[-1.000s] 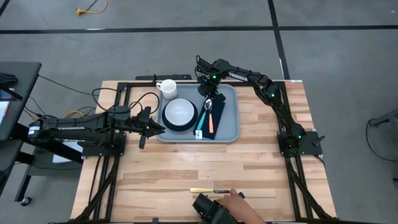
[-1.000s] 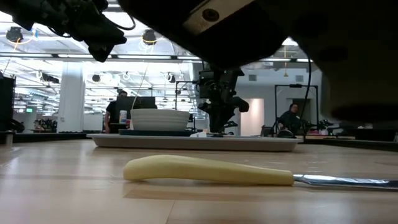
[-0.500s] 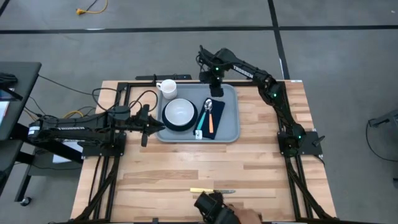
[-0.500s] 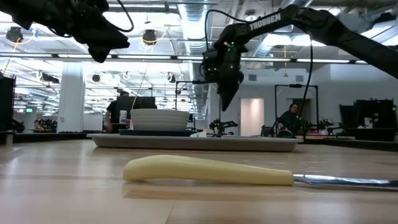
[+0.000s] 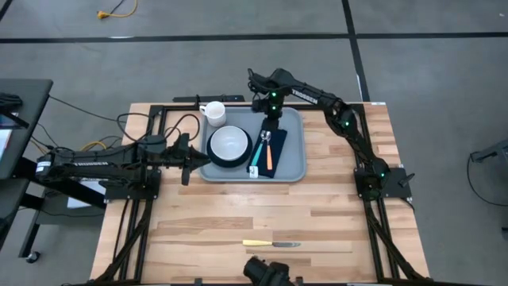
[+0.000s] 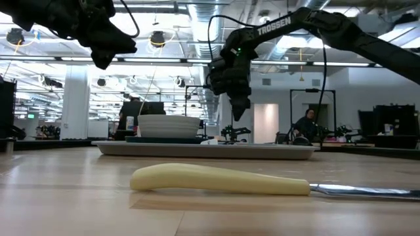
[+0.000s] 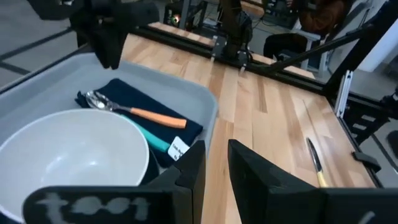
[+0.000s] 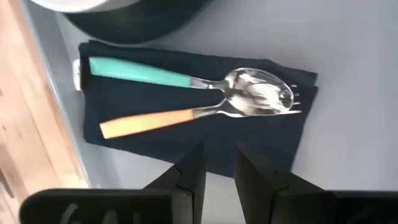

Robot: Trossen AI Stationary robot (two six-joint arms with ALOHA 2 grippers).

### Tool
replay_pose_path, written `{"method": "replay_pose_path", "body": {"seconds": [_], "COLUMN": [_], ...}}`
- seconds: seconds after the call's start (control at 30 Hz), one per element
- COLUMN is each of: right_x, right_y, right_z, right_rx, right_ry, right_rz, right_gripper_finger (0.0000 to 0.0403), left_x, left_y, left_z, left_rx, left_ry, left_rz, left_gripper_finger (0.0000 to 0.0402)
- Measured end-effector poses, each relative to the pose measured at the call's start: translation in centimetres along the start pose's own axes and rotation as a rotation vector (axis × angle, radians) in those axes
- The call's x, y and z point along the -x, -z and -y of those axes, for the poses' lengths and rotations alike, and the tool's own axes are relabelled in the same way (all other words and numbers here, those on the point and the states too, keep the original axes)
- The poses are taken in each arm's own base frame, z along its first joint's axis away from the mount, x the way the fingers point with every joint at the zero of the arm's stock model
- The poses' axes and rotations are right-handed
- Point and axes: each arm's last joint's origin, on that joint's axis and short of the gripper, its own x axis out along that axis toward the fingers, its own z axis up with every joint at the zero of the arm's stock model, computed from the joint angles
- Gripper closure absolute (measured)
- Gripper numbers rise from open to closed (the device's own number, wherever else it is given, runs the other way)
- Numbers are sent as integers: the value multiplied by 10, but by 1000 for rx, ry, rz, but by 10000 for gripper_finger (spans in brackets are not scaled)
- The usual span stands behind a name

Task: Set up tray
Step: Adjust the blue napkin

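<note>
Tray (image 5: 295, 163) holds bowl (image 5: 230, 144), napkin (image 5: 277, 156) — cutlery atop.

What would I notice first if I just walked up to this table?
Probably the grey-blue tray at the table's far side, holding a white bowl beside a dark napkin with two bright-handled utensils. The right gripper hangs just above the napkin's far end. Alone near the front edge lies a pale-handled knife.

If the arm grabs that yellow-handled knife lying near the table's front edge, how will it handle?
The knife lies flat on the bare wood, so it probably sits too low for an easy pinch. Its rounded handle may roll or slip between fingers. It looks rigid, and the thin blade is likely lighter than the handle.
</note>
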Motion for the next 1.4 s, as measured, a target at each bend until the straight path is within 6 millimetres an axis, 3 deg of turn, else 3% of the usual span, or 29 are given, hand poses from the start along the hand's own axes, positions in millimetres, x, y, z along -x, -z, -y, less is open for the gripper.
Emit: {"method": "replay_pose_path", "body": {"seconds": [0.13,0.3,0.47,0.6,0.73,0.9,1.03,1.17,1.4], "right_x": [9,41,70,75,47,-5,-46,-66,-77], "right_y": [3,8,23,42,71,99,121,125,121], "right_z": [-17,-48,-77,-95,-98,-78,-62,-57,-59], "right_rx": [-40,-23,52,135,153,16,-129,-150,-106], "right_ry": [-16,-43,-102,-114,-68,148,352,404,354], "right_rz": [-20,72,207,333,420,622,574,513,497], "right_gripper_finger": [333,333,333,333,333,333,333,333,333], "left_x": [0,0,1,1,1,1,1,1,1], "left_y": [3,8,12,13,14,13,11,10,8], "left_z": [-1,2,10,15,19,21,22,22,23], "left_rx": [1,-6,-15,-30,-28,-25,-21,-16,-14], "left_ry": [-8,-4,-5,-14,-9,3,10,12,19], "left_rz": [-32,-78,-92,-88,-88,-68,-46,-38,-17], "left_gripper_finger": [345,345,345,345,345,345,345,345,345]}}
